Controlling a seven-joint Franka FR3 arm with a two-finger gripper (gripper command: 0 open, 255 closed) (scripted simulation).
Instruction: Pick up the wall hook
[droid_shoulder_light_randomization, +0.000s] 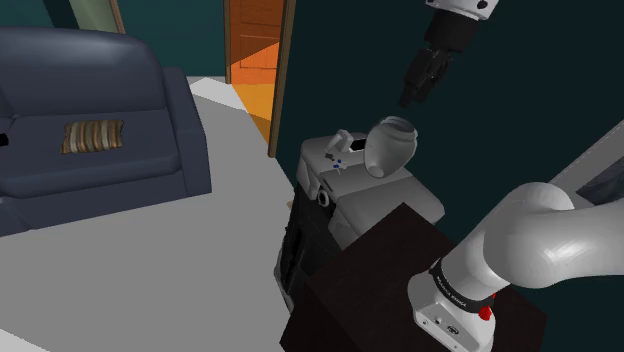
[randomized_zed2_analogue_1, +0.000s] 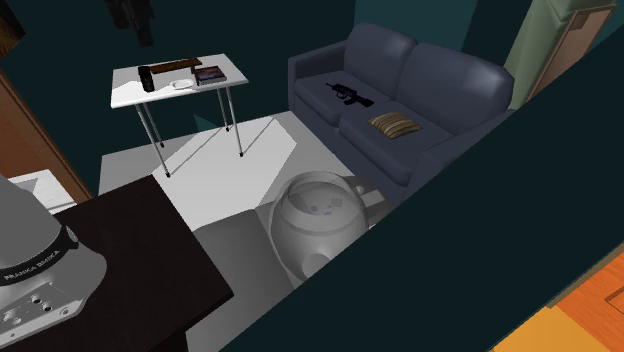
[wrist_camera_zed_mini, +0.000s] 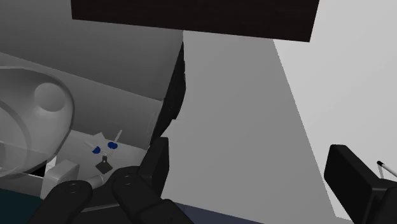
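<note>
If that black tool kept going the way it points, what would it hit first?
Probably the grey floor beside the cabinet; the tool seems aimed past its edge, though depth's unclear.

Second exterior view: a black band rings the white arm low at that view's left. White capitals on the band read "FRANKA EMIKA". The lettering follows the band's curve and slants up toward that view's right.

Shoulder view: a black band also rings the arm just above its lowest joint and carries one line of small white lettering, too small to read.

Second exterior view: a small dark book lies on the white table; its cover marks are too small to read.

No other text, number or sign is legible.
</note>
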